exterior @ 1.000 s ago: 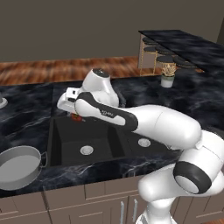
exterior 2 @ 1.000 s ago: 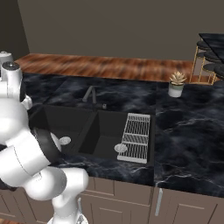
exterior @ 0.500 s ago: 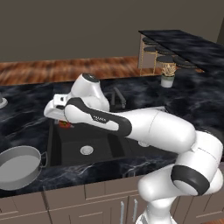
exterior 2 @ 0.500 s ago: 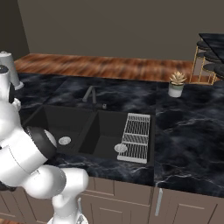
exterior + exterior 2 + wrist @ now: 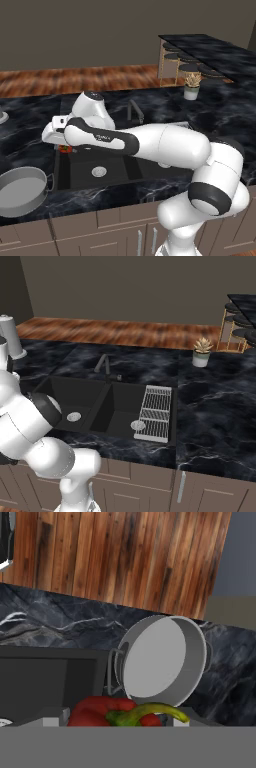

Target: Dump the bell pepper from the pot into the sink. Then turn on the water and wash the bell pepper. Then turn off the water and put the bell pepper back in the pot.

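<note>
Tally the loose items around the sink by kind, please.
Bell pepper: 1
Pot: 1
Drying rack: 1
Potted plant: 1
Paper towel holder: 1
Total: 5

Tiny dark mark on the white arm [image 5: 102, 136], too blurred to read.

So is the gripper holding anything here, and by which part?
Yes: the gripper holds the bell pepper by its red body, sideways, green stem free, with the empty pot ahead.
</note>
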{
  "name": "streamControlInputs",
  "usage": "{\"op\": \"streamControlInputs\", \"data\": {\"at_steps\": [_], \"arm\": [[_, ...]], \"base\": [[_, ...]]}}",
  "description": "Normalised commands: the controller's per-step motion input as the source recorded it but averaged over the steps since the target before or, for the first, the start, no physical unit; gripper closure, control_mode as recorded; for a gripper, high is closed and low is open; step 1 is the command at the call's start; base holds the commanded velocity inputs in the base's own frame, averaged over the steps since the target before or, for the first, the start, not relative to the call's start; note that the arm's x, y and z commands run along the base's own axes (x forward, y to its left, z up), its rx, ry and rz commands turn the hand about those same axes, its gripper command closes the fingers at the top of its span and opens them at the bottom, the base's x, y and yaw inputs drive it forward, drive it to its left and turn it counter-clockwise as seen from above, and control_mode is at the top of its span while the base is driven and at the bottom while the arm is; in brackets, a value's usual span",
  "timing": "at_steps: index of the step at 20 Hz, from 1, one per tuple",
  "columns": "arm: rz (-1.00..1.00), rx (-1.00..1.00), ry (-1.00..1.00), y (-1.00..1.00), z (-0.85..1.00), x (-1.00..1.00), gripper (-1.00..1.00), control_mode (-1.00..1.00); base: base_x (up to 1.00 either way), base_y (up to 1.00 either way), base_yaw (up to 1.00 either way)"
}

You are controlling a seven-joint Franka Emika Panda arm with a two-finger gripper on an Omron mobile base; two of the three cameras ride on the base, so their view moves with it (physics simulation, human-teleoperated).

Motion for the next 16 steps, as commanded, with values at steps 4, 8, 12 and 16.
{"op": "streamControlInputs", "data": {"at_steps": [4, 8, 12, 16], "arm": [[0.02, -0.06, 0.00, 0.21, -0.39, 0.00, 1.00, -1.00], [0.00, -0.06, 0.00, 0.35, -0.21, 0.00, 1.00, -1.00], [0.03, -0.03, 0.00, 0.51, 0.00, 0.00, 1.00, -1.00], [0.04, -0.05, 0.00, 0.54, -0.03, 0.00, 1.00, -1.00]], "base": [[0.00, 0.00, 0.00], [0.00, 0.00, 0.00], [0.00, 0.00, 0.00], [0.00, 0.00, 0.00]]}}
